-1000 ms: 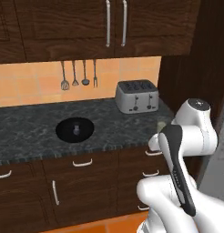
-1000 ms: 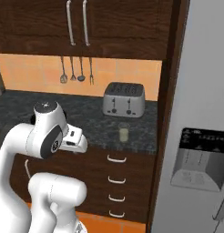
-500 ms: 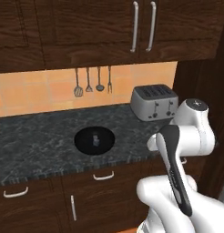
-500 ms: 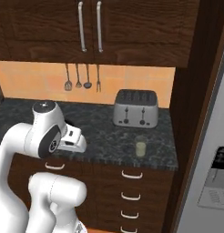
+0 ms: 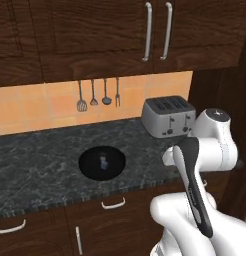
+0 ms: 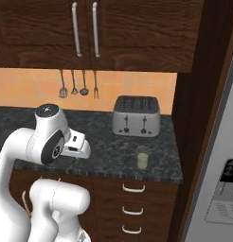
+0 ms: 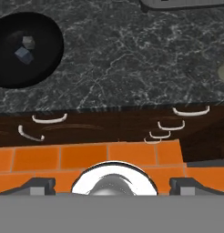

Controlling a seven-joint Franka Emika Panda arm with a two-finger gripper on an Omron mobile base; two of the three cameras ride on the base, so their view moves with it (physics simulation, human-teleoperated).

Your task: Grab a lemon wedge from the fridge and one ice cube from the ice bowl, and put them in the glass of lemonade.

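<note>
Black ice bowl [image 5: 102,162]: on the dark counter [image 5: 40,165], two cubes inside
lemonade glass [image 6: 143,159]: near toaster [image 6: 136,116]
gripper [image 7: 112,185]: jaws spread wide, holding nothing

Ice bowl [image 7: 29,68] holds two ice cubes [image 7: 25,50].

I am in a home kitchen. Dark wooden cupboards [image 5: 120,35] with long metal handles hang above an orange tiled wall [image 5: 40,107], where cooking utensils [image 5: 97,95] dangle from hooks. Below runs a dark speckled stone counter [image 6: 109,151] carrying a steel toaster [image 6: 136,116], a black bowl [image 5: 101,162] and a glass of pale yellow drink [image 6: 142,159]. Under it sit wooden drawers [image 6: 132,208] with curved handles. At the right edge stands a grey fridge [image 6: 218,189] with a dispenser panel. The floor [image 7: 86,157] is orange tile.
</note>
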